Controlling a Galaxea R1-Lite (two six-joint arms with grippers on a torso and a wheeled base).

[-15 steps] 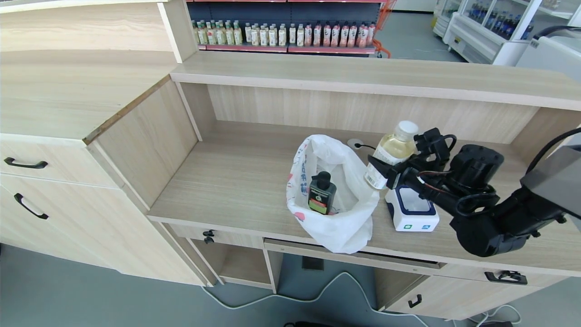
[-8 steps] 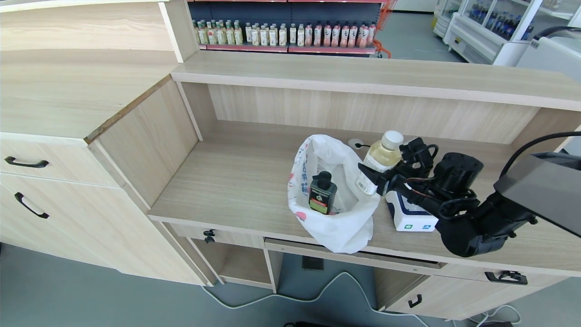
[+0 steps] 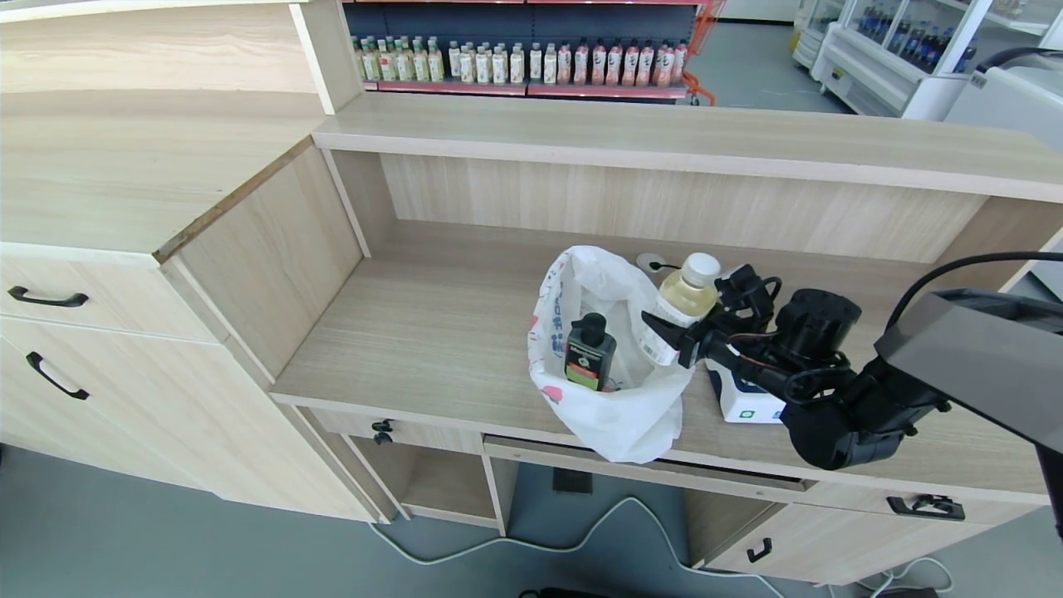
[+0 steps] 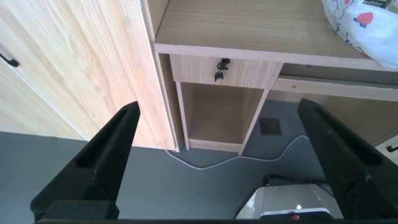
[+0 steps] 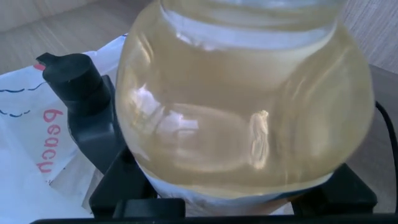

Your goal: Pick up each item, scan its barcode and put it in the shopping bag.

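Observation:
My right gripper (image 3: 683,334) is shut on a clear bottle of yellowish drink (image 3: 677,309) with a white cap, held tilted over the right rim of the white shopping bag (image 3: 619,407). The right wrist view has the bottle (image 5: 242,99) close up, with the bag (image 5: 37,155) just beyond it. A dark bottle with a green and red label (image 3: 589,355) stands inside the bag. The white barcode scanner (image 3: 747,397) sits on the counter right of the bag, partly behind my right arm. My left gripper (image 4: 217,162) is open, raised in front of the counter's left end.
The wooden counter (image 3: 432,332) has bare room left of the bag, a back wall and a raised shelf above. A cable port (image 3: 650,263) lies behind the bag. Drawers with dark handles (image 3: 46,299) are at the left. A small knob (image 4: 219,68) hangs under the counter edge.
My right arm has carried the drink bottle left and down, from above the scanner to the bag's right rim. The bag and dark bottle have not moved.

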